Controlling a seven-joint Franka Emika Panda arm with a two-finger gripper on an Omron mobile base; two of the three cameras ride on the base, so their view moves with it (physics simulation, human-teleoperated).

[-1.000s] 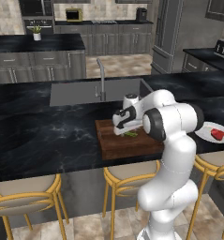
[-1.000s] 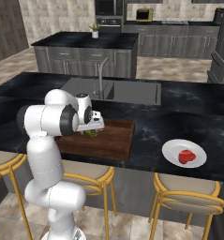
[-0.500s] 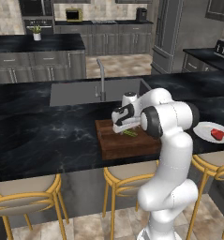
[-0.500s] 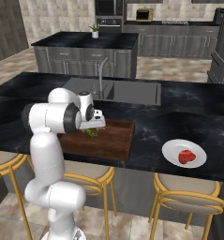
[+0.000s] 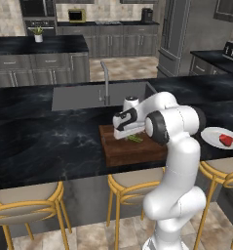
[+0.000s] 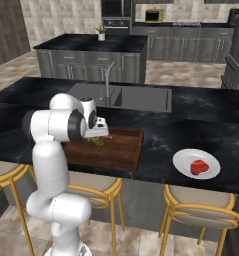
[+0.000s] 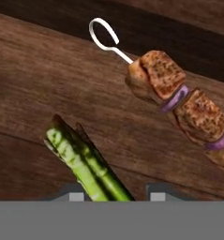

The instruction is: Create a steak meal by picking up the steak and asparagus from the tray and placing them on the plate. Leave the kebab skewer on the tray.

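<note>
While the pincer [image 7: 114, 196] is open over it, the asparagus [image 7: 83, 161] points diagonally across the tray [image 7: 33, 89].

On the tray [image 6: 126, 152], the right half, toward the plate [image 6: 183, 161], is bare wood with nothing in the way. The left end is crowded: the asparagus [image 7: 85, 164] lies just beside the kebab skewer [image 7: 179, 103], apart but with only a narrow strip of wood between them, and the gripper [image 7: 114, 194] sits low over the stalks. The faucet [image 6: 107, 82] rises behind the tray's far edge. The plate's left side is bare, the steak [image 6: 199, 167] sitting right of centre
</note>
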